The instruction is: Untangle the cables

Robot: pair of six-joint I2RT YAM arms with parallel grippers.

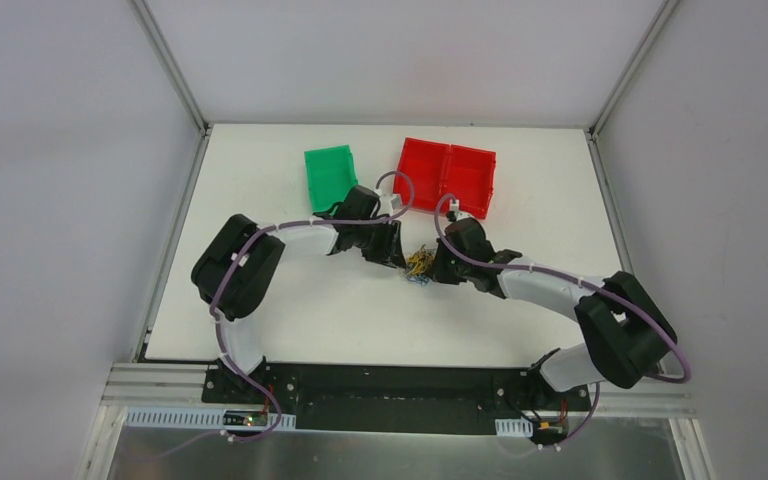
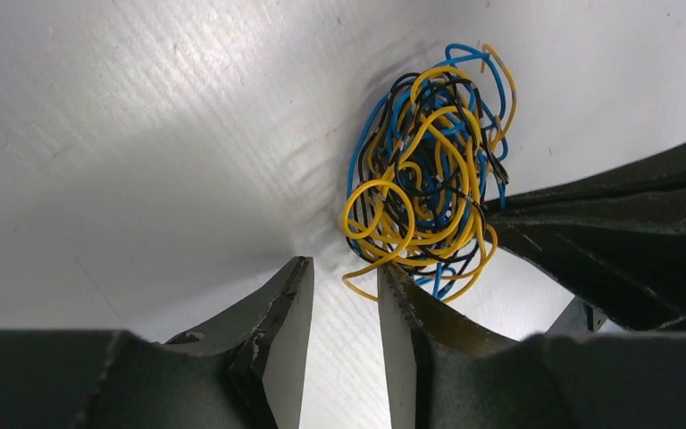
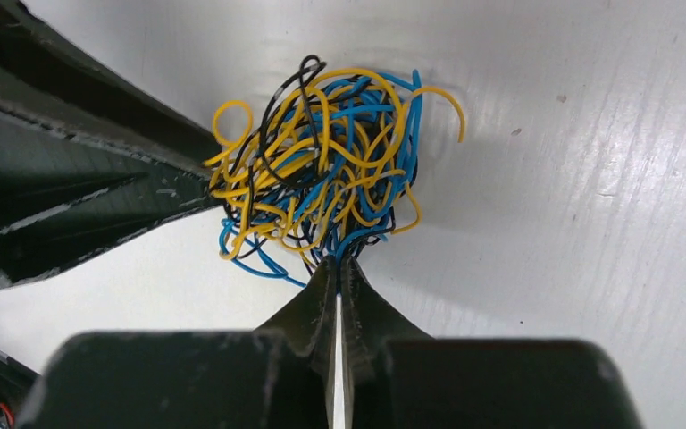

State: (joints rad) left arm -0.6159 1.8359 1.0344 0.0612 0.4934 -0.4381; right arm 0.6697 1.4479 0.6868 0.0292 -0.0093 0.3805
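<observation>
Cables (image 1: 420,265): bunched in one small knot of yellow-orange, blue and black strands, resting on the white desk (image 1: 290,320) near its middle, directly between the two arms and well apart from the green bin (image 1: 328,175) and red bins (image 1: 447,175) at the far side. Left end effector (image 2: 344,268): jaws part-way apart with a narrow gap, tips low over the desk just beside the knot's edge, one yellow loop lying at the mouth of the gap; nothing seen clamped. Right end effector (image 3: 335,268): closed tight, tips pressed together and pushed into the opposite edge of the knot; cannot tell if gripping a strand or merely touching. Handling, as judged: very light, so likely to lift or drag as a whole bundle rather than part under a single pull; thin and springy, holding curls and loops, so apt to snag on neighbours and recoil once released; smooth-coated, likely to slip through anything short of a firm pinch at the very tips. Not brittle by appearance, though sharp tugs liable to tighten the core. Recommended hold: outer loops and free ends only, namely the yellow arc standing clear at the knot's rim and the blue loops trailing from its edge; one strand per side, drawn in opposite directions, never a bite into the dense centre.
</observation>
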